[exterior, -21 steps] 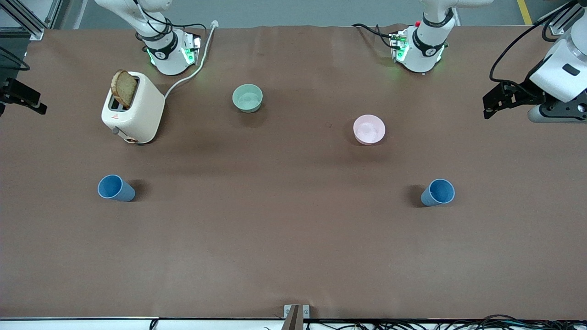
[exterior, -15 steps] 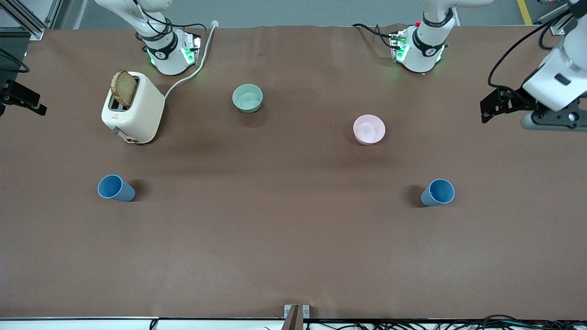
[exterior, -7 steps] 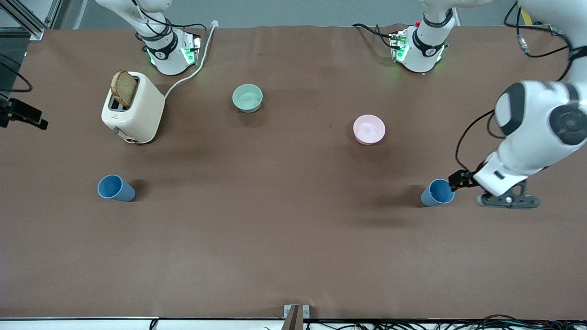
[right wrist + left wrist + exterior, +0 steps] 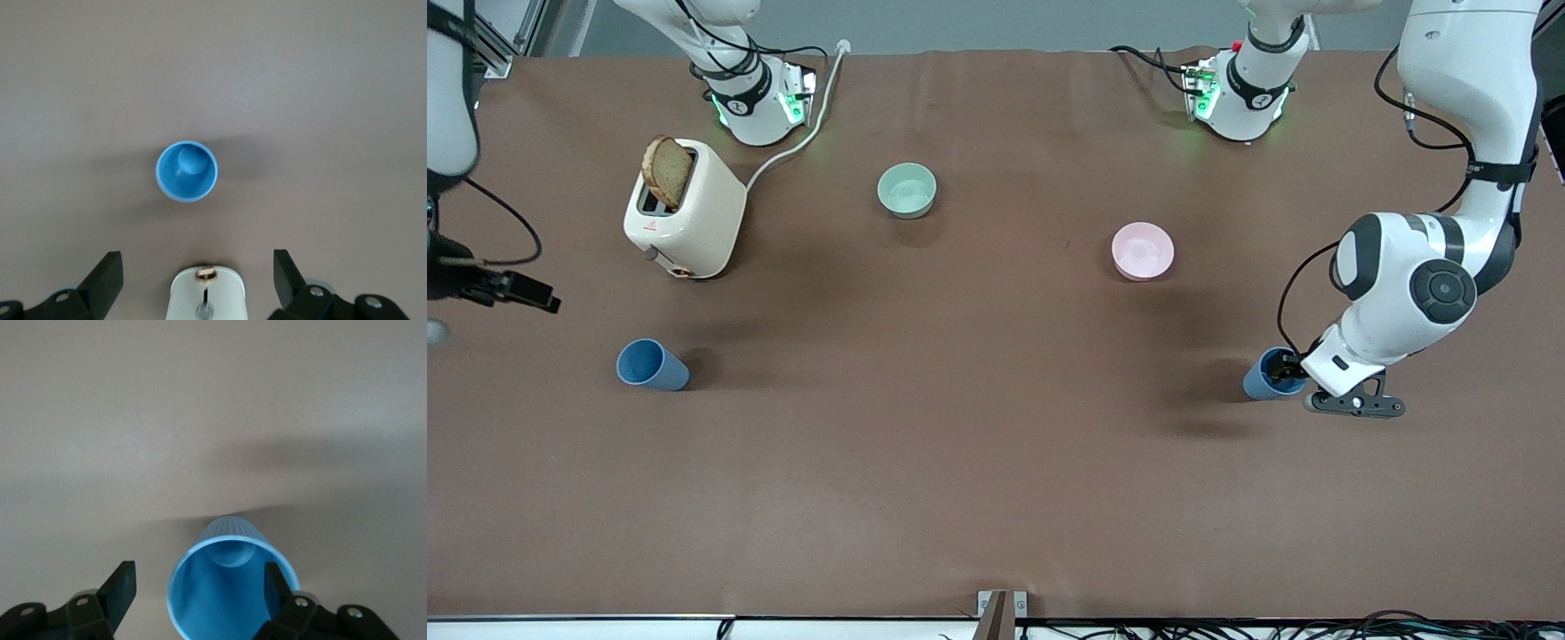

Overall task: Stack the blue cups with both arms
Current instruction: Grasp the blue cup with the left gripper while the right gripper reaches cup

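left gripper spread over the rim of one blue cup, one finger inside; right gripper spread, above the other blue cup, nearer the front camera than the toaster

Cream toaster on the brown surface, toast slice sticking up from its slot. Mint-green bowl beside toaster, toward the left arm's end. Pink bowl further that way, nearer the camera than toaster.

Illumination: bright, even, overhead.
Shadows: soft, dark patches on the worktop beside each blue cup and toaster.
Glare: none.
Focus: front view sharp; wrist views slightly soft.
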`<state>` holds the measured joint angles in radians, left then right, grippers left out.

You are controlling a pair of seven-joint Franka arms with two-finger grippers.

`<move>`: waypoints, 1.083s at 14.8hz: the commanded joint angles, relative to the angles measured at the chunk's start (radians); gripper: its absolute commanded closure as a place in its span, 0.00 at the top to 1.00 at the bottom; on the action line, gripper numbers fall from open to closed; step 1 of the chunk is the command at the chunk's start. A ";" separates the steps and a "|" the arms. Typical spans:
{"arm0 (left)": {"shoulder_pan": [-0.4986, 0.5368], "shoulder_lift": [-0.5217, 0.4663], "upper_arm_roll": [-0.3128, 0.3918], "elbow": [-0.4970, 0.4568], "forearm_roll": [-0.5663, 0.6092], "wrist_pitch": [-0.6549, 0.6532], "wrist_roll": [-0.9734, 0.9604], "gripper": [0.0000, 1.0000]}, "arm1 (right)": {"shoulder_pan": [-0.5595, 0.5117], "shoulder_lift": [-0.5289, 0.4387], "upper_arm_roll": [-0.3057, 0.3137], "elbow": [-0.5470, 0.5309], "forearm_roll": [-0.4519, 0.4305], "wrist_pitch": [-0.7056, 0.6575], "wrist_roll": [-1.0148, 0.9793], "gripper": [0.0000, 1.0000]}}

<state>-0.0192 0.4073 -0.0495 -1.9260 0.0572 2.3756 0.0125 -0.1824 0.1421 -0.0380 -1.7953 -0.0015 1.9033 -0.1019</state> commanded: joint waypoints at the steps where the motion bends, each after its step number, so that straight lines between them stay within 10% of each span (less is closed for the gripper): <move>1: 0.016 0.010 -0.004 -0.025 0.016 0.007 0.011 0.72 | -0.034 0.054 0.010 -0.062 -0.011 0.124 -0.039 0.99; 6: 0.015 0.033 -0.006 -0.025 0.012 0.004 -0.006 0.05 | -0.028 0.157 0.010 -0.186 -0.006 0.391 -0.038 0.98; 13: -0.002 -0.002 -0.114 0.073 0.003 -0.100 -0.125 0.00 | -0.026 0.263 0.013 -0.208 -0.006 0.494 -0.039 0.89; 16: -0.054 0.019 -0.251 0.189 0.003 -0.206 -0.404 0.00 | -0.022 0.272 0.013 -0.207 -0.006 0.494 -0.045 0.46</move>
<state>-0.0275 0.4212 -0.2345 -1.8073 0.0563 2.2371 -0.2268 -0.2017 0.4212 -0.0302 -1.9867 -0.0014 2.3876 -0.1356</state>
